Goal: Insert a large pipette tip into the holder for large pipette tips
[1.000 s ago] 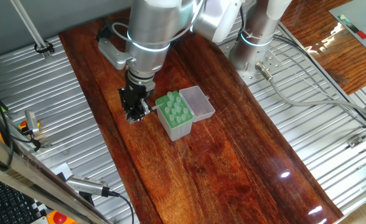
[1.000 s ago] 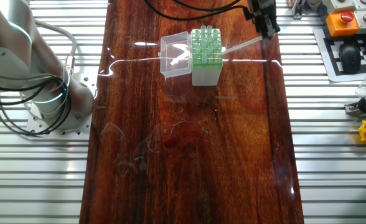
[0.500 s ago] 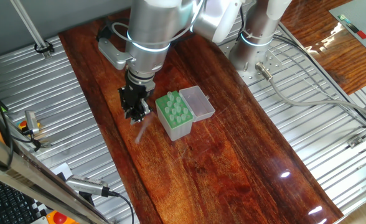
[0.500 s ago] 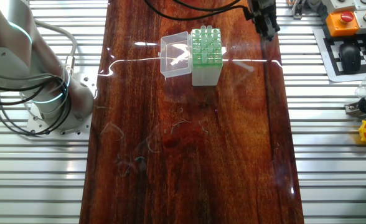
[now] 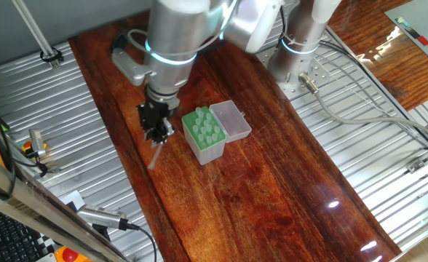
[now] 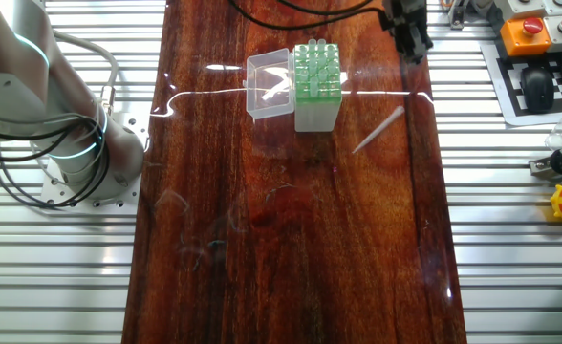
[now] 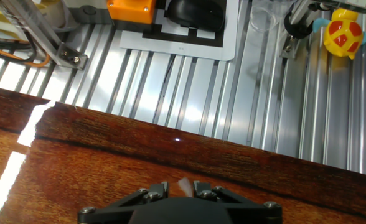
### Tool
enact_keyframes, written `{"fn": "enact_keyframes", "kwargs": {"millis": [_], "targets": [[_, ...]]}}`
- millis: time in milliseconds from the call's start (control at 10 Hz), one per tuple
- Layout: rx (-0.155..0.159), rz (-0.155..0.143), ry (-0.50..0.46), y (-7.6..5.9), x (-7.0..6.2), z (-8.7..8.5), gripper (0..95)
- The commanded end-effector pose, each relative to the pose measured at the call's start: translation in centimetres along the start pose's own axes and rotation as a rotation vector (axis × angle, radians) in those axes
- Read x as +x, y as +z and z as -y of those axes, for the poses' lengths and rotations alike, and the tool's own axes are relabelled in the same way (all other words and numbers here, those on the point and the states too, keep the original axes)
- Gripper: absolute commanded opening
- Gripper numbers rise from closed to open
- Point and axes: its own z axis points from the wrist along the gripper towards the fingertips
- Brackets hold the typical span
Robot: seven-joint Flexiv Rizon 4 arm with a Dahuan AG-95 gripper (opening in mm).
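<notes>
Dropped since a second ago from the gripper point(image 6: 407, 38), jaws apart and holding nothing: large pipette tip point(image 6: 378, 129), flat on the wooden table point(image 6: 291, 248), at about 8 o'clock of the green-topped holder point(image 6: 316, 72), apart from it.

Gripper point(image 7: 178, 186) cut off by the hand view's lower edge; both fingertips show, with a gap between them. In the other fixed view it runs off the top edge. Tip point(image 5: 154, 155) thin and faint against the wood. Holder point(image 6: 316, 84) holes too small to count.
</notes>
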Motion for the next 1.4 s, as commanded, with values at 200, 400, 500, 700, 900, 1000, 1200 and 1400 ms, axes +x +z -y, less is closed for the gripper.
{"fn": "enact_keyframes", "kwargs": {"millis": [200,400,500,700,900,1000,1200,1400], "targets": [[-0.020,-0.066,-0.086,2.3,-0.5,1.4,19.0],[-0.063,-0.198,-0.162,4.6,-0.6,2.7,0.0],[-0.085,-0.263,-0.191,5.5,-0.5,3.1,0.0],[-0.098,-0.332,-0.196,6.1,-0.5,3.4,0.0],[-0.084,-0.359,-0.227,6.1,-0.5,3.4,0.0],[-0.087,-0.362,-0.238,6.1,-0.5,3.4,0.0],[-0.087,-0.364,-0.233,6.1,-0.5,3.4,0.0],[-0.085,-0.360,-0.219,6.1,-0.5,3.4,0.0]]}}
